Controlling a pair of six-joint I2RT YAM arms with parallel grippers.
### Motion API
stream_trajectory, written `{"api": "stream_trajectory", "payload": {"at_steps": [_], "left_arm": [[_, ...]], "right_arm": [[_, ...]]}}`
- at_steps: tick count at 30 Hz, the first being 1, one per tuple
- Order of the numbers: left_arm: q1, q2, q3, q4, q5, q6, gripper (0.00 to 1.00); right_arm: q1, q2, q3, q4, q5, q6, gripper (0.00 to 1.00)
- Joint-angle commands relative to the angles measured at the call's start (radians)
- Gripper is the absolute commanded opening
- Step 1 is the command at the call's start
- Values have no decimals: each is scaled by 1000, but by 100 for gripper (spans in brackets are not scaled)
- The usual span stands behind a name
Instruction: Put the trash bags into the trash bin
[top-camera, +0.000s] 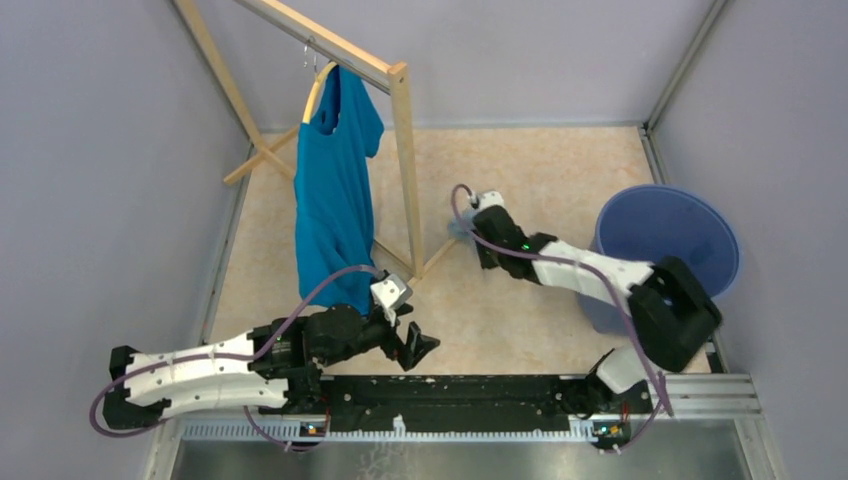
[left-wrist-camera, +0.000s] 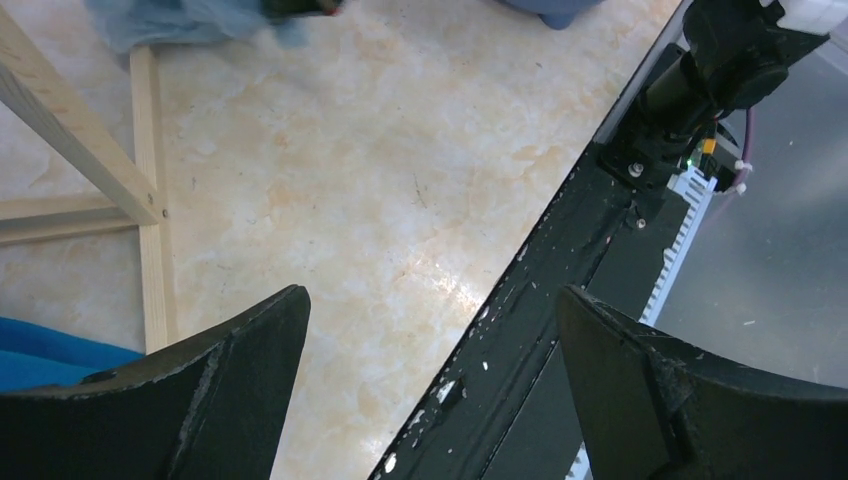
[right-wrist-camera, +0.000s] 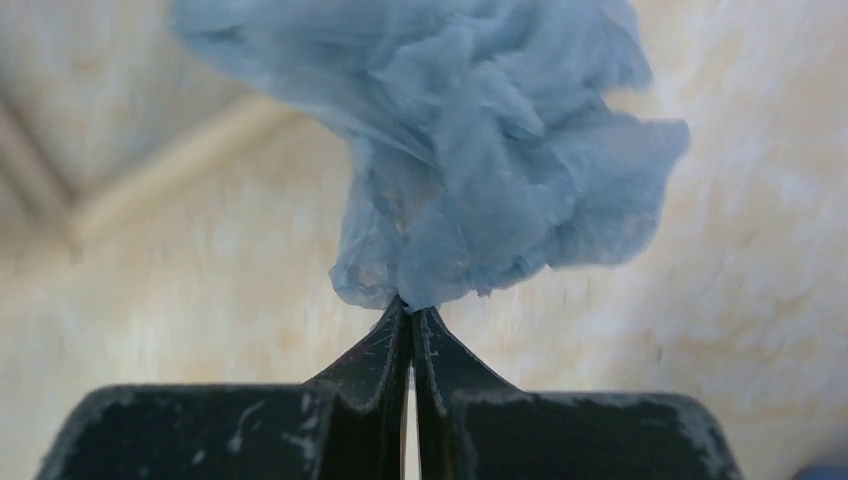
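The right gripper (right-wrist-camera: 410, 315) pinches the crumpled pale-blue trash bag (right-wrist-camera: 480, 150) tight. Grasp made, but the carry to the trash bin (top-camera: 680, 225) is not yet done. The left gripper (left-wrist-camera: 432, 300) gapes wide, empty.

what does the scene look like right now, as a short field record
right claw: shut on the trash bag, near the wooden rack's foot
left claw: open, holding nothing
trash bag: bunched, not in the trash bin
trash bin: upright, right side of floor
t-shirt: hanging on the rack
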Motion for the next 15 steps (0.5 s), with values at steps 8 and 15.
{"api": "stream_trajectory", "payload": {"at_steps": [8,15], "left_arm": [[0,186,-75,302,-231,-339,99],[-2,267,-64,314,-166,-448,99]], "right_arm": [[-31,-608,-445,113,-822,-1,2],[-6,-586,-440,107,-938,0,21]]}}
